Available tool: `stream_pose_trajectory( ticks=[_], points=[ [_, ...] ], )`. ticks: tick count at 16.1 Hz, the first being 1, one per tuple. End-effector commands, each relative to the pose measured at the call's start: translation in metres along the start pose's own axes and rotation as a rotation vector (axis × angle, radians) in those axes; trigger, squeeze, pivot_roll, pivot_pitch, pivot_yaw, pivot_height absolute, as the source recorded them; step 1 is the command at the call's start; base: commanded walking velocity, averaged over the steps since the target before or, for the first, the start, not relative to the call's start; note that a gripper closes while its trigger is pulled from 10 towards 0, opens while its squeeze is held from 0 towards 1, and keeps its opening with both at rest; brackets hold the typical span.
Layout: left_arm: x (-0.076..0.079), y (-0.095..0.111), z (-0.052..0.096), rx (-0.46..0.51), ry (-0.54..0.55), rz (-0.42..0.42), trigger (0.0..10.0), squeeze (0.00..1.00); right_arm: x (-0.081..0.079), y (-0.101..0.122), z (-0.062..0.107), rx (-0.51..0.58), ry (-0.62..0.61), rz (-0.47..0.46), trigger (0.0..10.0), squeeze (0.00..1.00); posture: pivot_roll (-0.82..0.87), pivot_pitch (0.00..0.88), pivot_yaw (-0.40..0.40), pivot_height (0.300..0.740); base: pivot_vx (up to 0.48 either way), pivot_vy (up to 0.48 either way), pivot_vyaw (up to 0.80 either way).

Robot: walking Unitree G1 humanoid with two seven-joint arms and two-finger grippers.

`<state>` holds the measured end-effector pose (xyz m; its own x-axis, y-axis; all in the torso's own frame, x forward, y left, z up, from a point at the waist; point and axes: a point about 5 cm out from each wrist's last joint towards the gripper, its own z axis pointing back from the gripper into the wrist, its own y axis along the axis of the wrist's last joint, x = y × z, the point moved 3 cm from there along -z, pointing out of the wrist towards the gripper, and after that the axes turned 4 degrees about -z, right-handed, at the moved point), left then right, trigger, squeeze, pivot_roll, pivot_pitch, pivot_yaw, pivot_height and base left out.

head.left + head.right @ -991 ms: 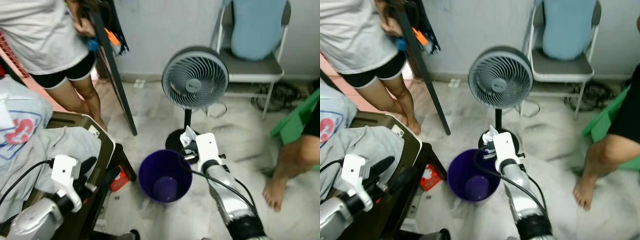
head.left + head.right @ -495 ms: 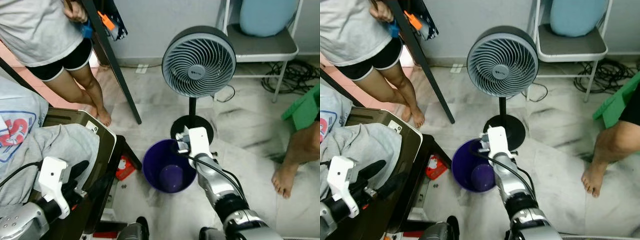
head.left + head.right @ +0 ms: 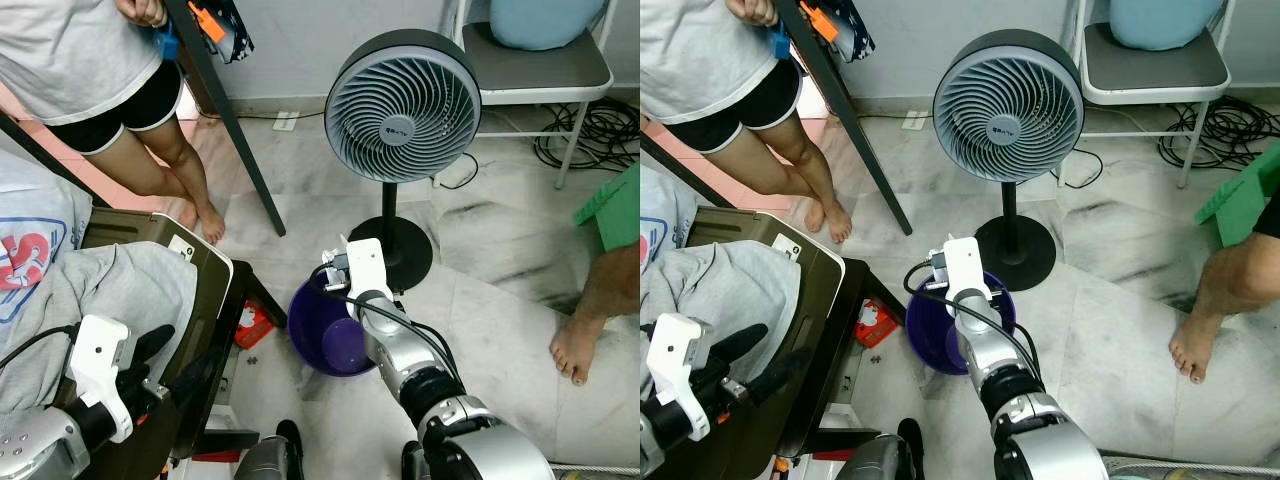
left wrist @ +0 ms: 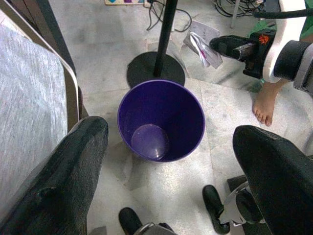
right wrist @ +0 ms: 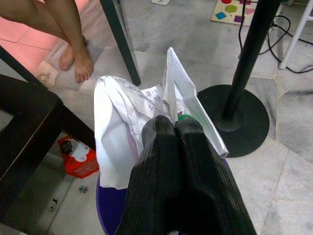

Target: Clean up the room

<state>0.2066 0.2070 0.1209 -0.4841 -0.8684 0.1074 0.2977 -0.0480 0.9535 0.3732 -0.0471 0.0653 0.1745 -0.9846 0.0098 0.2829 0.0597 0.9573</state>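
- Over the round purple plastic bin (image 3: 330,330) on the marble floor, the right gripper (image 5: 173,128) has its two black fingers pressed together on a crumpled white paper wrapper (image 5: 129,132). The wrapper hangs above the bin's rim, on the side towards the fan.
- That paper looks super light and floppy to me. Nothing fragile, but it's thin enough to flutter or catch on the rim instead of dropping straight in. The pinch sits right at a fold, which seems like the sensible spot, since the loose edges would probably just slip out.
- The grey pedestal fan (image 3: 402,99) stands just behind the bin, its black base (image 3: 390,254) nearly touching the bin.
- Left gripper (image 4: 171,176) is held high above the edge of the dark table (image 3: 205,330), fingers spread wide, holding nothing, pointed at the bin.
- A small red packet (image 3: 251,327) lies on the floor near the bin, so cleanup isn't done, I'd guess.
- A person in a white shirt (image 3: 90,70) stands at the far left, and another person's bare foot (image 3: 580,345) is at the right.
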Motion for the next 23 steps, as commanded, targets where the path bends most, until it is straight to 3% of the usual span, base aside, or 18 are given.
stream_pose_trajectory(
  ticks=[1, 3, 7, 13, 16, 18, 20, 23],
  points=[
    [-0.006, 0.001, 0.006, -0.020, 0.028, -0.015, 10.0, 0.00, -0.013, -0.002, 0.001, -0.011, 0.019, -0.018, 10.0, 0.00, 0.16, 0.308, 0.187, 0.740, 0.000, 0.000, 0.00],
    [-0.006, 0.001, 0.005, -0.021, 0.027, -0.014, 10.0, 0.00, -0.008, -0.005, 0.001, -0.018, -0.004, -0.026, 10.0, 0.98, 0.15, 0.305, 0.187, 0.740, 0.000, 0.000, 0.00],
    [-0.003, 0.000, 0.001, -0.015, 0.022, -0.008, 10.0, 0.00, 0.001, -0.007, 0.000, -0.019, -0.032, -0.031, 10.0, 1.00, 0.15, 0.300, 0.184, 0.740, 0.000, 0.000, 0.00],
    [-0.006, 0.012, -0.012, 0.052, 0.054, 0.002, 10.0, 0.00, 0.005, 0.012, -0.001, 0.065, -0.029, -0.042, 10.0, 1.00, 0.12, 0.269, 0.164, 0.740, 0.000, 0.000, 0.00],
    [-0.001, 0.021, -0.030, 0.125, 0.053, 0.026, 10.0, 0.00, 0.025, 0.013, 0.010, 0.119, -0.043, -0.055, 10.0, 1.00, 0.06, 0.235, 0.135, 0.740, 0.000, 0.000, 0.00],
    [0.002, 0.026, -0.047, 0.173, 0.069, 0.035, 10.0, 0.00, 0.047, 0.020, 0.023, 0.179, -0.079, -0.032, 10.0, 1.00, 0.00, 0.207, 0.121, 0.740, 0.000, 0.000, 0.00],
    [0.008, 0.036, -0.061, 0.248, 0.106, 0.095, 10.0, 0.00, 0.073, 0.028, 0.045, 0.210, -0.125, -0.040, 10.0, 1.00, -0.05, 0.168, 0.109, 0.740, 0.000, 0.000, 0.00],
    [0.006, 0.051, -0.074, 0.333, 0.169, 0.104, 10.0, 0.00, 0.092, 0.031, 0.065, 0.237, -0.148, -0.016, 10.0, 1.00, -0.09, 0.127, 0.105, 0.740, 0.000, 0.000, 0.00]
  ],
)
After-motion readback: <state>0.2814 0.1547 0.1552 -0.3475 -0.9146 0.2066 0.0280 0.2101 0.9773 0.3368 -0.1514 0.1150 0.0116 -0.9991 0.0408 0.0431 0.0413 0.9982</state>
